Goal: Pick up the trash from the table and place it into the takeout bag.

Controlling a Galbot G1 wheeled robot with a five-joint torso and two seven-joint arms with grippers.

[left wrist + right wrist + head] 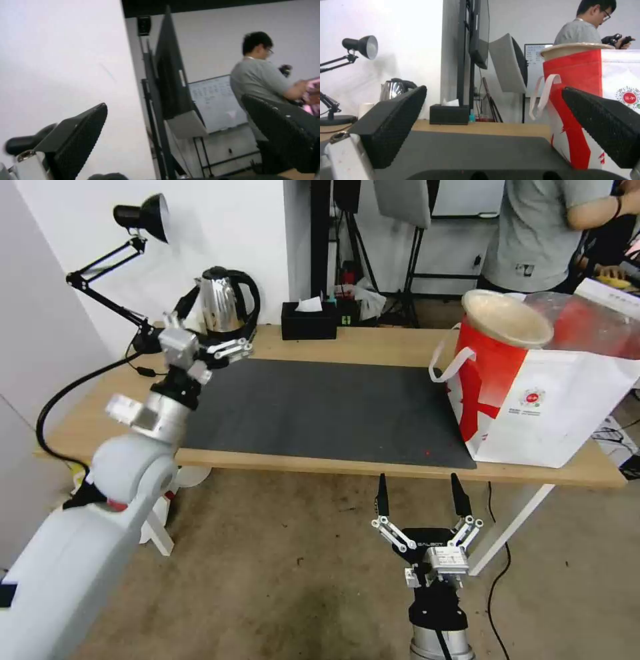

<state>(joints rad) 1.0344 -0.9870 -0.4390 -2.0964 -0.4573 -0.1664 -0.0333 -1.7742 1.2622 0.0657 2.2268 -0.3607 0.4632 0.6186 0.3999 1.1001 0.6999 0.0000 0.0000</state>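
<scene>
The takeout bag (553,407) stands on the right end of the table (373,347), white with a red side panel and a loop handle. A beige paper-pulp bowl (507,317) sticks out of its top, tilted, and beside it in the bag lies a clear-covered container with red contents (587,323). My left gripper (243,350) is open and raised over the table's left end, near the kettle, holding nothing. My right gripper (420,493) is open and empty, higher than the table top and in front of the table's front edge. In the right wrist view, the right gripper (495,88) faces the bag (613,75) and the bowl (576,47).
A dark grey mat (320,407) covers the middle of the table. A steel kettle (223,300), a black desk lamp (143,217) with its cable, and a black tissue box (309,320) stand along the back. A person stands behind the bag.
</scene>
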